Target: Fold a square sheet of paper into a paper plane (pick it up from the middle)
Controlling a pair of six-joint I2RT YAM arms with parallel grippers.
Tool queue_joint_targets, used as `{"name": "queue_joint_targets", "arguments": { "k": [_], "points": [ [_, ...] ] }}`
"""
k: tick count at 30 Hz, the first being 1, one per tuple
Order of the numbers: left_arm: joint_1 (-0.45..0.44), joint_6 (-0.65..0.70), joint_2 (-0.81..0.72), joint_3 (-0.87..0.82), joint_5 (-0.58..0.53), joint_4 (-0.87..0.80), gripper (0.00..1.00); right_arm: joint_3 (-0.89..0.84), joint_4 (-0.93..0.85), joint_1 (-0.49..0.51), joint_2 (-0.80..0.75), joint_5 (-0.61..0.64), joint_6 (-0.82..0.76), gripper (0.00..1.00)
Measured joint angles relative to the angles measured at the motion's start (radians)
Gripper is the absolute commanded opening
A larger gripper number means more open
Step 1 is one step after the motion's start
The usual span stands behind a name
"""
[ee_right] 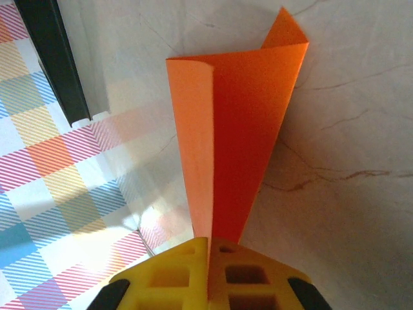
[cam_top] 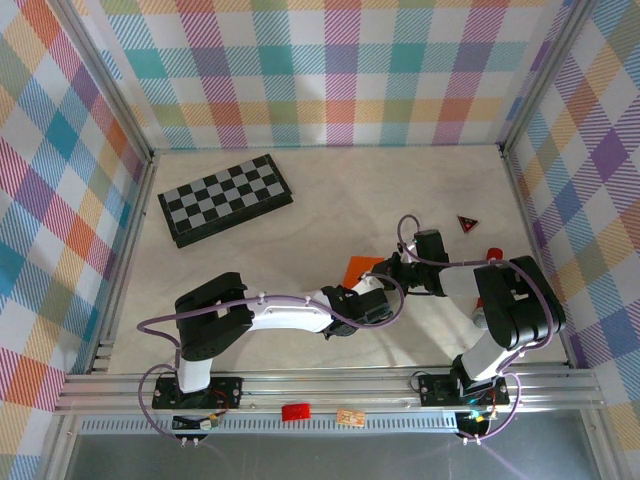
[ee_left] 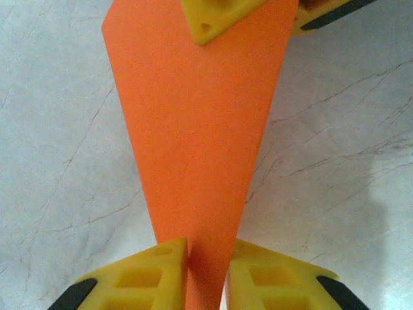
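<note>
The square sheet of paper [cam_top: 360, 266] is bright orange, folded lengthwise into a tapering, dart-like paper plane shape, and held above the table by my right gripper. My left gripper [ee_left: 208, 250] has its yellow fingers [ee_left: 145, 274] part open around the narrow end of the paper [ee_left: 197, 142]. My right gripper [ee_right: 208, 245] is shut on the other end, where the paper [ee_right: 242, 123] stands up with a crease and one loose corner. In the top view the left gripper [cam_top: 372, 292] and right gripper [cam_top: 393, 268] meet tip to tip and hide most of the sheet.
A black-and-grey checkerboard [cam_top: 226, 200] lies at the back left. A small dark red triangle [cam_top: 467, 224] and a small red cylinder [cam_top: 494, 252] sit at the right, close to the right arm. Plaid walls enclose the table on three sides.
</note>
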Motion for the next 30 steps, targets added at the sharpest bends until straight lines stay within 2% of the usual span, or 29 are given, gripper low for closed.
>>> {"name": "queue_joint_targets", "arguments": {
  "k": [5,12,23,28,30],
  "points": [
    [0.000,0.000,0.000,0.003,0.001,0.002,0.23,0.000,0.003,0.000,0.000,0.000,0.000,0.04],
    [0.000,0.000,0.000,0.003,0.000,0.002,0.18,0.000,0.003,0.000,0.000,0.000,0.000,0.04],
    [0.000,-0.006,0.000,0.003,0.000,0.004,0.02,0.000,-0.001,0.000,-0.006,0.003,0.000,0.09],
    [0.000,-0.016,0.000,0.002,0.000,0.011,0.00,0.000,-0.047,0.000,-0.048,0.023,-0.014,0.20],
    [0.000,-0.028,0.000,0.000,0.000,0.012,0.00,0.006,-0.095,0.000,-0.075,0.046,-0.037,0.31]
  ]
}}
